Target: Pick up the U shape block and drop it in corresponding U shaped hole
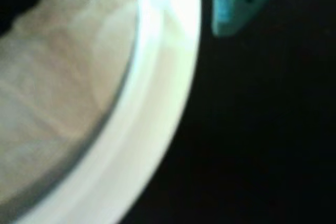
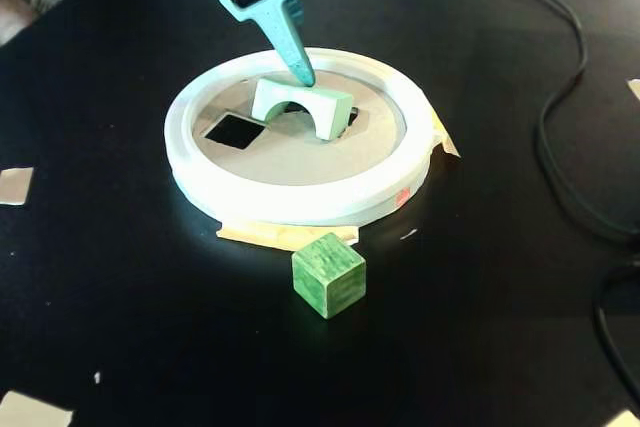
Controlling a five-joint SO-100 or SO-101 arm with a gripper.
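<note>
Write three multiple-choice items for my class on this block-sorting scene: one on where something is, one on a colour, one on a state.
1. Where is the dark green cube?
A. On the black table, in front of the white ring
B. Inside the square cutout
C. In the gripper

2. What colour is the U shape block?
A. Red
B. Pale mint green
C. Yellow

3. How does the U shape block stand?
A. Lying flat on the black table
B. Dropped out of sight
C. Sitting over the U shaped hole, notch down

Answers: 1 A, the fixed view shows it outside the ring. 2 B, pale against the tan disc. 3 C, it arches over the dark opening below the gripper.
</note>
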